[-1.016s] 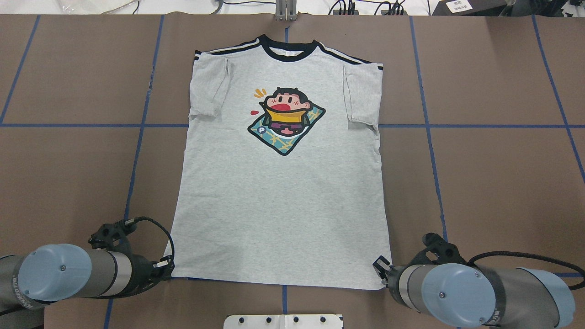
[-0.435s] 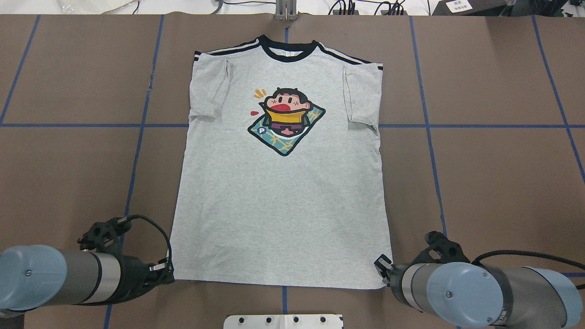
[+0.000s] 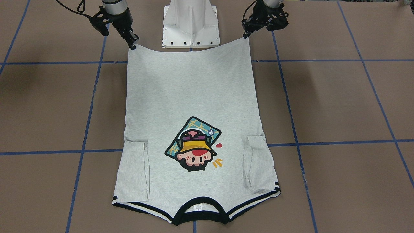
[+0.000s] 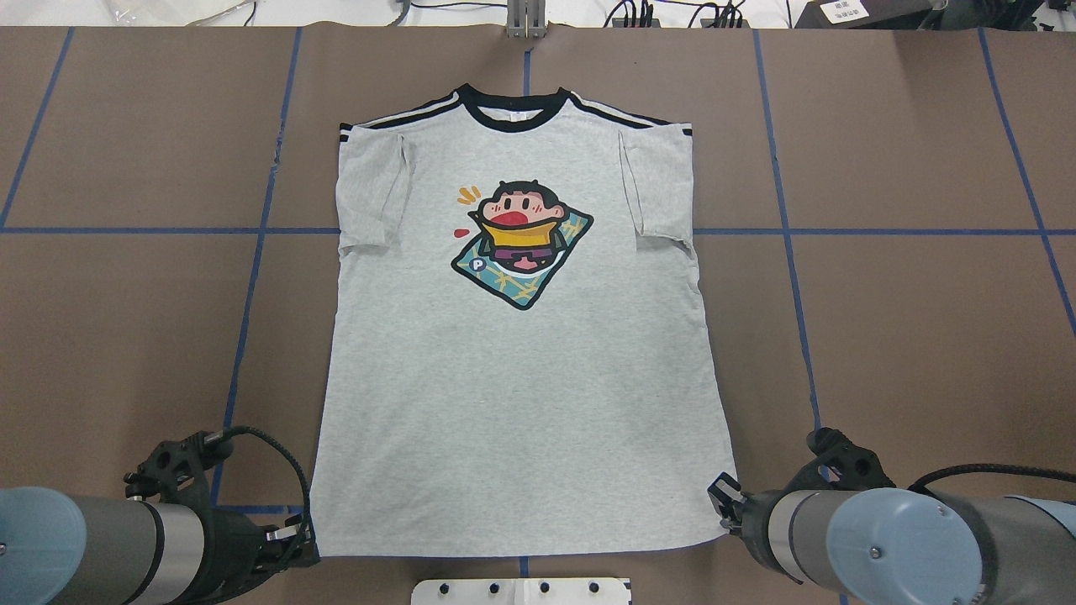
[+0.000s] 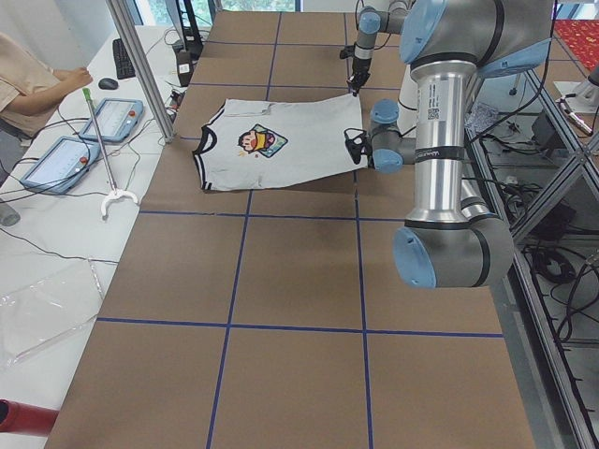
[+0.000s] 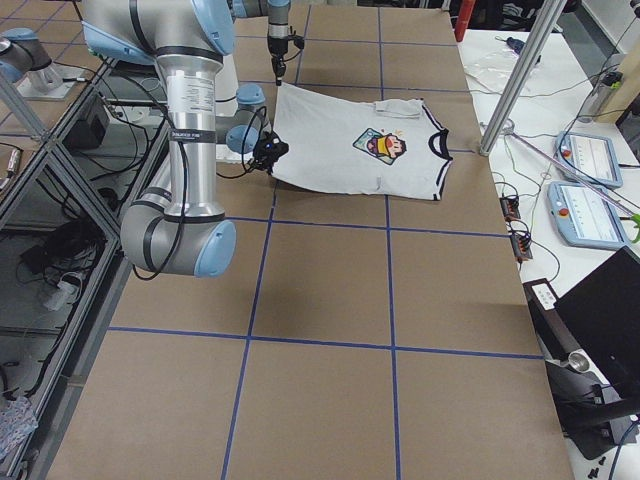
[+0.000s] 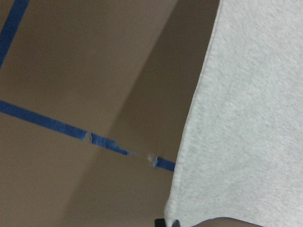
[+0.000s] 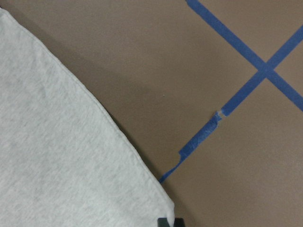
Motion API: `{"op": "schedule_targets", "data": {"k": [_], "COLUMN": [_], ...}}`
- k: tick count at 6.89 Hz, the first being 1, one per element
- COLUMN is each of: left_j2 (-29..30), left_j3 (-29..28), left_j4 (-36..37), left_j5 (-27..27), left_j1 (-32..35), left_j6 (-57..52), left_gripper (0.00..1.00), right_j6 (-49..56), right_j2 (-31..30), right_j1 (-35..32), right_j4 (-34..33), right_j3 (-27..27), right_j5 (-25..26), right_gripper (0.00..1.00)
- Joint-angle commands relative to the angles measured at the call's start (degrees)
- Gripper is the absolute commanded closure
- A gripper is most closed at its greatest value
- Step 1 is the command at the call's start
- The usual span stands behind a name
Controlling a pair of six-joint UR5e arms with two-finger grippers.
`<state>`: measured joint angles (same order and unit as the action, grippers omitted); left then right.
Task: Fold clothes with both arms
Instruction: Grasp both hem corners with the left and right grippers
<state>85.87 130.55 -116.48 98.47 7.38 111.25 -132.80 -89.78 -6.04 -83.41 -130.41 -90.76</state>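
Observation:
The grey T-shirt (image 4: 521,403) lies print side up on the brown table, collar (image 4: 513,113) at the far side, both sleeves folded inward. My left gripper (image 4: 307,538) is shut on the hem's left corner. My right gripper (image 4: 721,502) is shut on the hem's right corner. In the front-facing view the left gripper (image 3: 245,34) and the right gripper (image 3: 132,43) hold the hem corners raised near the pedestal. Both wrist views show a grey corner (image 7: 251,118) (image 8: 57,156) above its shadow on the table.
The white pedestal (image 3: 190,22) stands just behind the hem, between the arms. Blue tape lines (image 4: 252,277) grid the brown table. A metal post (image 5: 140,65), tablets (image 5: 112,117) and a seated person (image 5: 28,79) are beyond the far table edge.
The left gripper has drawn back toward the robot's base with its hem corner in it. The whole shirt has slid toward the robot, and the collar sits nearer than before.

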Motion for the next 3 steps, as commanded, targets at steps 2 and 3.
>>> {"op": "schedule_targets", "data": {"k": [2, 3], "left_j2": [0.70, 1.13], "left_j3": [3.41, 3.75], "left_j4": [5.73, 7.13], "left_j5": [-0.30, 0.05], "left_j1": [2.09, 4.73], "left_j6": [-0.06, -4.94], "left_gripper": [1.00, 1.00], "right_j6": [1.22, 5.49], "right_j2": [0.74, 4.06], "right_j1": [-2.90, -6.57], "right_j4": [0.00, -0.09], "right_j3": [-1.17, 1.89], "right_j5": [0.06, -0.03], "right_gripper": [1.00, 1.00]}}
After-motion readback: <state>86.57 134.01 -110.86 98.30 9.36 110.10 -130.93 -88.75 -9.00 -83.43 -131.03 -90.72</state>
